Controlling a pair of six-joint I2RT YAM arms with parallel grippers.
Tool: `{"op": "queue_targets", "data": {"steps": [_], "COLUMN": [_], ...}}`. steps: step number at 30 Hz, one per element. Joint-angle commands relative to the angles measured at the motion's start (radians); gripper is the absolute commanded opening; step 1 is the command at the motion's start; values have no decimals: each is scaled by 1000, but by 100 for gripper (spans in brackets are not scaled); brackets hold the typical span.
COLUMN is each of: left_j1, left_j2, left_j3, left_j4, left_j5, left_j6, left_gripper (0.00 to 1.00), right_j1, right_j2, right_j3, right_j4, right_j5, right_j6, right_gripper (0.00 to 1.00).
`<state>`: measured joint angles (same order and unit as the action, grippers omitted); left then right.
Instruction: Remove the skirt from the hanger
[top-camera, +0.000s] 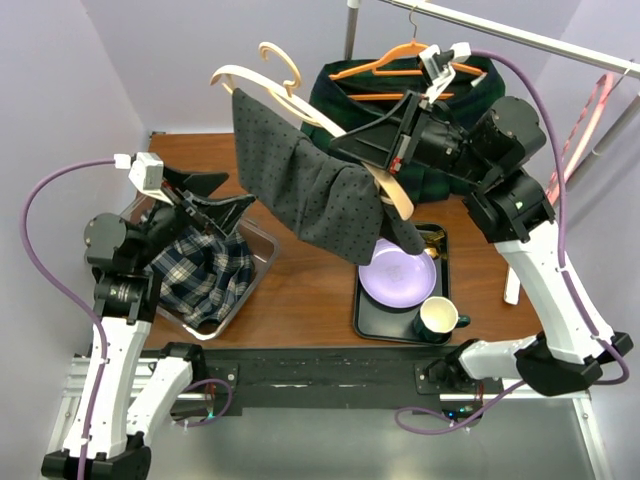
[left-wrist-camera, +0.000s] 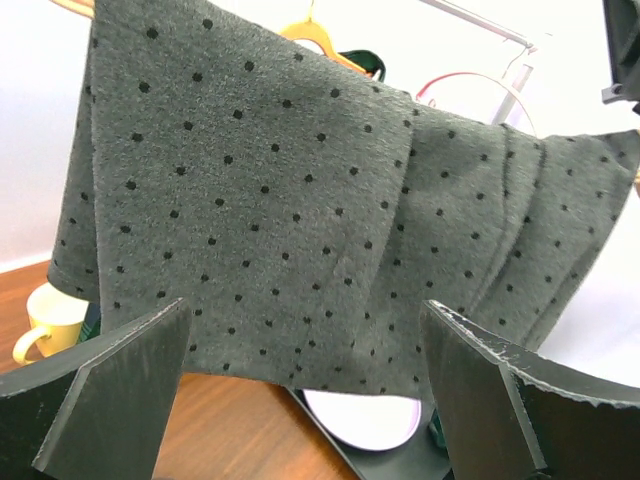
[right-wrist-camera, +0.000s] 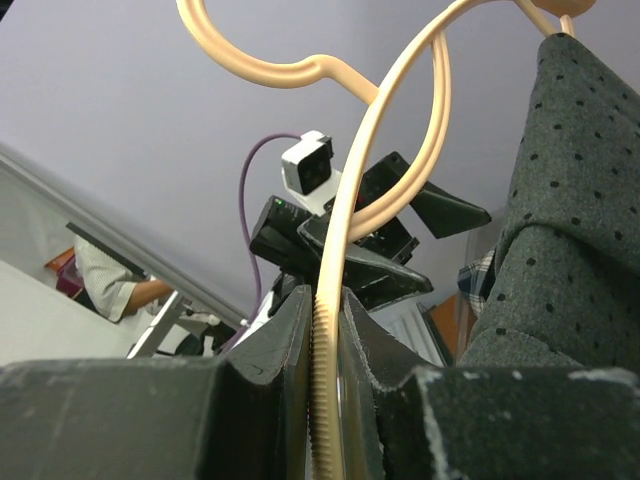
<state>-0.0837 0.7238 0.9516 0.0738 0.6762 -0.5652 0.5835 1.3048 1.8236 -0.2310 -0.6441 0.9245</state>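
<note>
Two grippers, one held hanger. R gripper (right-wrist-camera: 325, 310) is clenched on the hanger's (right-wrist-camera: 345, 230) ribbed bar. L gripper (left-wrist-camera: 305, 315) is spread wide and empty, facing the skirt (left-wrist-camera: 250, 180). Skirt is draped over the hanger mid-scene, left of the R arm.

Risk: a hard L pull may twist the thin bar out of R's pinch, or drag the hem across the plate (top-camera: 398, 272).

R wrist view shows the clamp, unclear from the top view. Top view alone shows L gripper near the skirt's left edge; contact unclear.

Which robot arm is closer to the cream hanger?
Right. The right fingers are clamped on the cream hanger; the left fingers are open, apart from it, facing the dotted grey skirt.
</note>
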Motion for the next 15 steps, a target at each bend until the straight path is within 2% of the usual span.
{"op": "queue_targets", "data": {"steps": [1, 11, 15], "left_j1": [-8, -143, -177], "left_j2": [26, 75, 109], "left_j3": [7, -28, -25], "left_j4": [58, 158, 117], "left_j5": [-20, -41, -134], "left_j6": [5, 42, 94], "left_gripper": [99, 98, 95], "right_j1": [50, 128, 148], "right_j2": [1, 37, 37], "right_j3": [16, 9, -17], "right_j4": [147, 165, 200], "right_j5": [64, 133, 144], "right_j6": [-32, -61, -52], "right_gripper": [0, 0, 0]}}
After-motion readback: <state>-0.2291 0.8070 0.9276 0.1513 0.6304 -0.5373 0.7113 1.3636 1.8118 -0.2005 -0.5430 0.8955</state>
